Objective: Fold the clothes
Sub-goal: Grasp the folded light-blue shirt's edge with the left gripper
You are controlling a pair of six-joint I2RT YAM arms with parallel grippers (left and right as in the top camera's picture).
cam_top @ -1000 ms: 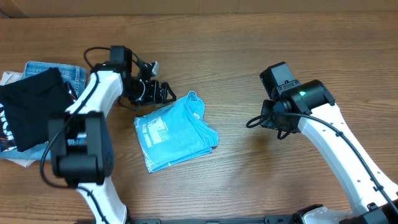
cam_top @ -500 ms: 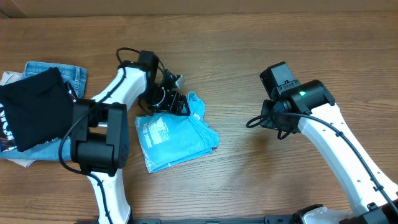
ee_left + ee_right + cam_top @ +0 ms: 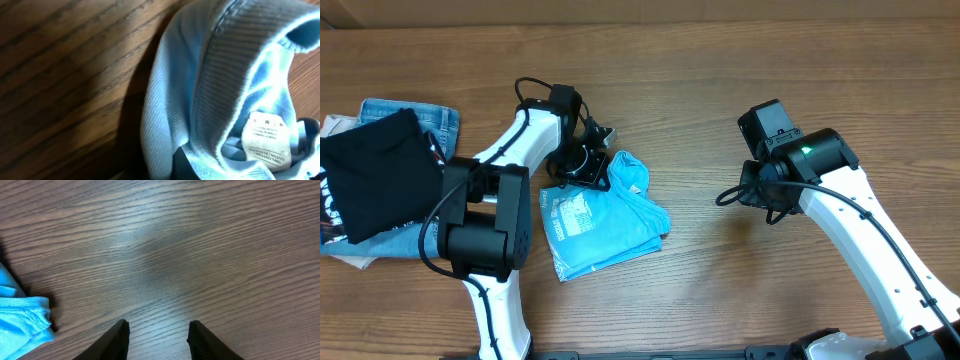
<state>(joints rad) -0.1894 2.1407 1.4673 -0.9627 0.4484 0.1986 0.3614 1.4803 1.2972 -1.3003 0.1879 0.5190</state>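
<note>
The light blue T-shirt, roughly folded, lies on the wooden table left of centre. My left gripper sits at its upper edge, shut on the ribbed collar. In the left wrist view the fabric bunches over a dark finger, and the white size label shows inside the neck. My right gripper hovers over bare wood to the right of the shirt, open with nothing between its fingers. A folded edge of the shirt shows at that view's lower left.
A black garment with white print lies on blue denim jeans at the table's left edge. The right arm reaches in from the lower right.
My left gripper moved right from beside the shirt onto its collar and shut on it. The collar corner bunched up. The right arm stayed still.
</note>
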